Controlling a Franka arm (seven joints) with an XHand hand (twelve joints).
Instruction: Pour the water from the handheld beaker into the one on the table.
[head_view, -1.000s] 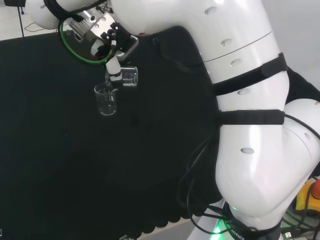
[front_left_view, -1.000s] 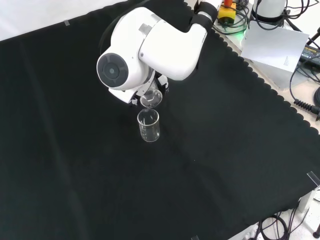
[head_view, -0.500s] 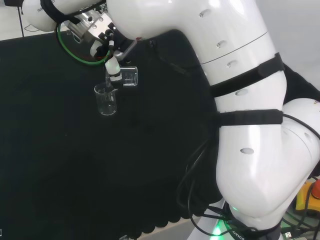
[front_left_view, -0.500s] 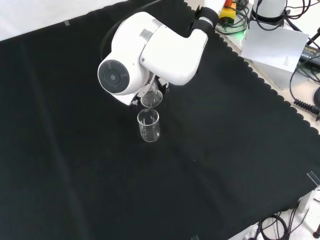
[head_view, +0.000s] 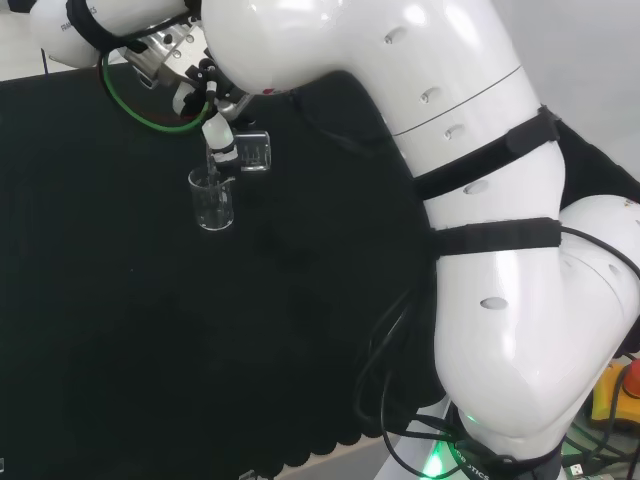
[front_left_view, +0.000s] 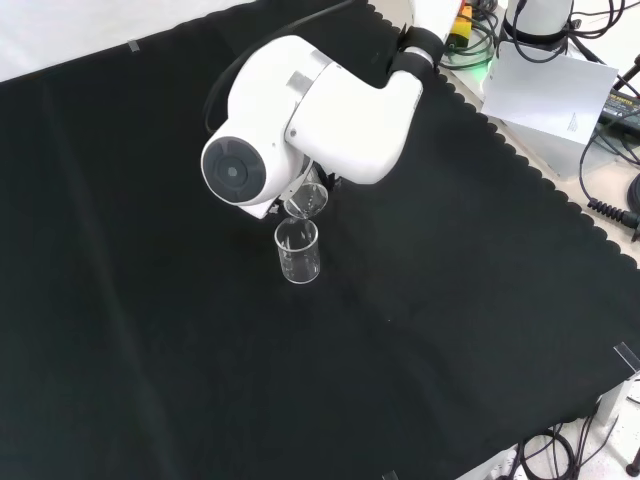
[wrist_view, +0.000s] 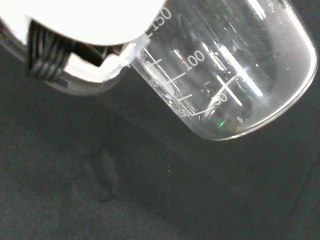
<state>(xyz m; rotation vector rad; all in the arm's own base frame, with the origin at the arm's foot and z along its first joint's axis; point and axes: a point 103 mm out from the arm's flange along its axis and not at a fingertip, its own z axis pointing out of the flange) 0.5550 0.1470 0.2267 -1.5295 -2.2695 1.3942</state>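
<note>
Black cloth (head_view: 120, 330); held beaker (head_view: 253, 152) sideways.

The held beaker (head_view: 254, 151) has tipped steeper over the standing beaker (head_view: 212, 199). In the head view the hand (head_view: 222, 135) has edged left, still above that beaker's rim.

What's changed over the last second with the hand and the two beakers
In the head view the hand has shifted a little to the left with the held beaker, which stays tipped over the beaker on the cloth. In the front view the arm's big link has edged right. The standing beaker has not moved, and the hand's hold is unchanged.
</note>
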